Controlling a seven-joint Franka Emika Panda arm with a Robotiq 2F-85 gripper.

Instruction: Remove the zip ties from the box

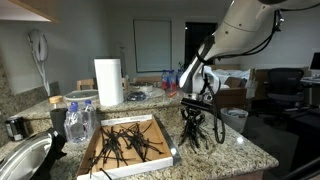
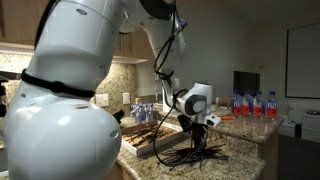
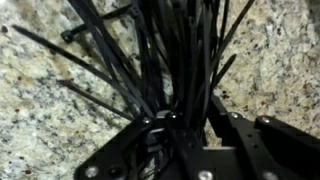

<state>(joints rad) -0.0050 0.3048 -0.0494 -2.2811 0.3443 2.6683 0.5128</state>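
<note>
Table open beside box, bar dangling zip ties; paper towel roll and bottles crowd its other side.

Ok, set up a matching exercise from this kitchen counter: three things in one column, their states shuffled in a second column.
Things:
1. paper towel roll
2. box
3. gripper

States:
A. opening around a bundle of zip ties
B. standing upright behind the box
C. lying flat with loose zip ties inside

Pairs: 1-B, 2-C, 3-A
</note>
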